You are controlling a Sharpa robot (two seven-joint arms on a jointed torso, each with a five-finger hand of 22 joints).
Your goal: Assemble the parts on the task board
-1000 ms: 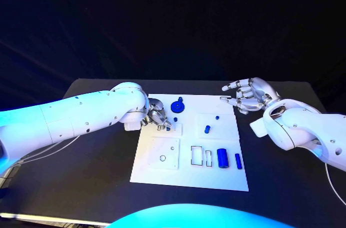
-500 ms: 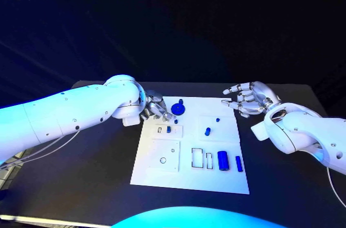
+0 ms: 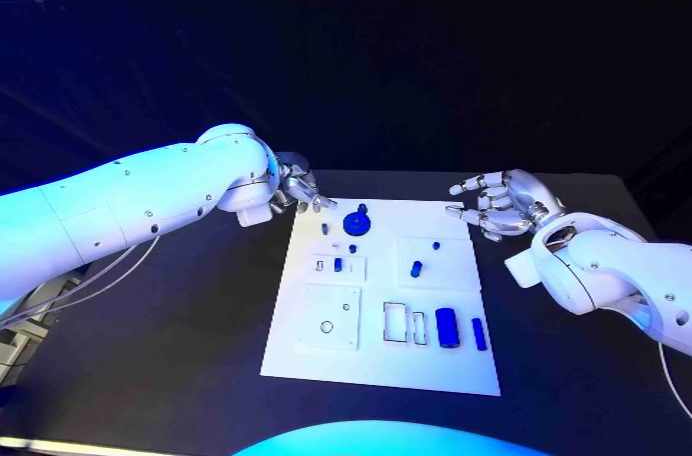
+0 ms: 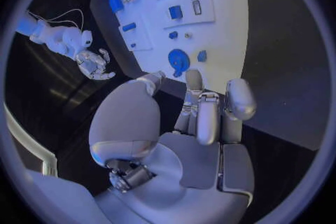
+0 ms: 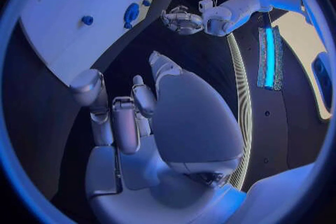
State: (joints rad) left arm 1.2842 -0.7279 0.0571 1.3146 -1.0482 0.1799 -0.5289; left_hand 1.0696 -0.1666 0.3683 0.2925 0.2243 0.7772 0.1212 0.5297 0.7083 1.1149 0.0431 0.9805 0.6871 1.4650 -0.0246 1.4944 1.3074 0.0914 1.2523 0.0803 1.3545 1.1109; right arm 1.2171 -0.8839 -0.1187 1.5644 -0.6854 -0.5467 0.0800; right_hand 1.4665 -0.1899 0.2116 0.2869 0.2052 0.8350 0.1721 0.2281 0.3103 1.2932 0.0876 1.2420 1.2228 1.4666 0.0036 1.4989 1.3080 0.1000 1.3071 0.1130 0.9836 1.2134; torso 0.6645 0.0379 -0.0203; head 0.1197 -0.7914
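Note:
The white task board (image 3: 378,351) lies in the middle of the table. On it are a round blue part (image 3: 356,216) at the far end, small blue parts (image 3: 338,264) (image 3: 417,269) mid-board, and a blue cylinder (image 3: 449,326) beside a slim blue bar (image 3: 479,333) near the front right. My left hand (image 3: 299,191) hovers off the board's far left corner, fingers loosely apart and holding nothing. In the left wrist view its fingertips (image 4: 194,79) stand just short of the round part (image 4: 178,60). My right hand (image 3: 495,204) hangs empty beside the far right corner, fingers spread.
The black table (image 3: 173,346) runs wide on both sides of the board. Empty rectangular slots (image 3: 394,316) sit near the cylinder. In the right wrist view the board (image 5: 63,17) lies ahead of the right hand (image 5: 133,112), with the left hand (image 5: 182,19) beyond.
My left hand has moved away from the board's left-middle area and drawn back toward the far left corner, empty. The right hand has barely moved.

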